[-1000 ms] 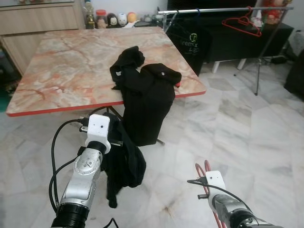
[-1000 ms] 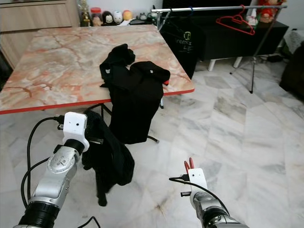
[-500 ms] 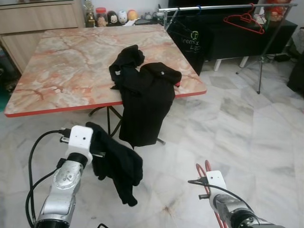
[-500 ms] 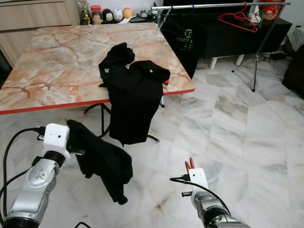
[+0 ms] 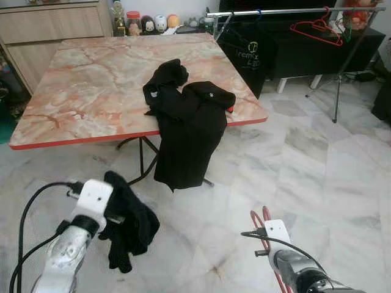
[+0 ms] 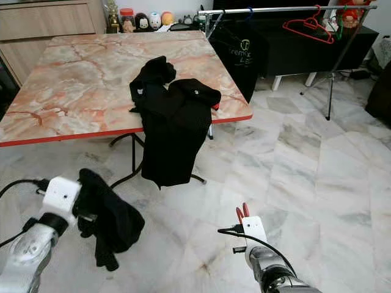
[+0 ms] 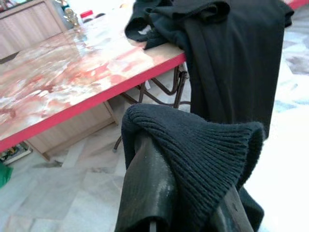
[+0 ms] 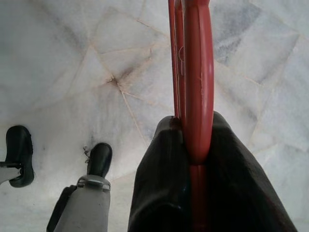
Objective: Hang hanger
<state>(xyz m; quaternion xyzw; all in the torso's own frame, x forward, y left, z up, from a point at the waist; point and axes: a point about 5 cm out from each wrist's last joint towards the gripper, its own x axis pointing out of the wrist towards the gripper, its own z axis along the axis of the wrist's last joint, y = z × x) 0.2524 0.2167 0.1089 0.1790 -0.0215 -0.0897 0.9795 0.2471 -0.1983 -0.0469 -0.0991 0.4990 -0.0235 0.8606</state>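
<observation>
Hanger in the right gripper, rail far ahead to the right

Hanger [image 8: 195, 92], red, sits pinched between the closed fingers of the right gripper [image 8: 193, 145], low over the marble floor [image 5: 317, 171]; its long axis runs straight out along the fingers. The left gripper [image 7: 186, 208] is clamped on a black knit garment [image 5: 125, 223] that droops beside it. The rail [image 5: 275, 11] stands well apart, beyond the surface [image 5: 91, 79], ahead and to the robot's right, with another red hanger [image 5: 314, 27] on it. My judgement: the right arm is the nearer one, and it must rise far before the hook can reach the rail.
</observation>
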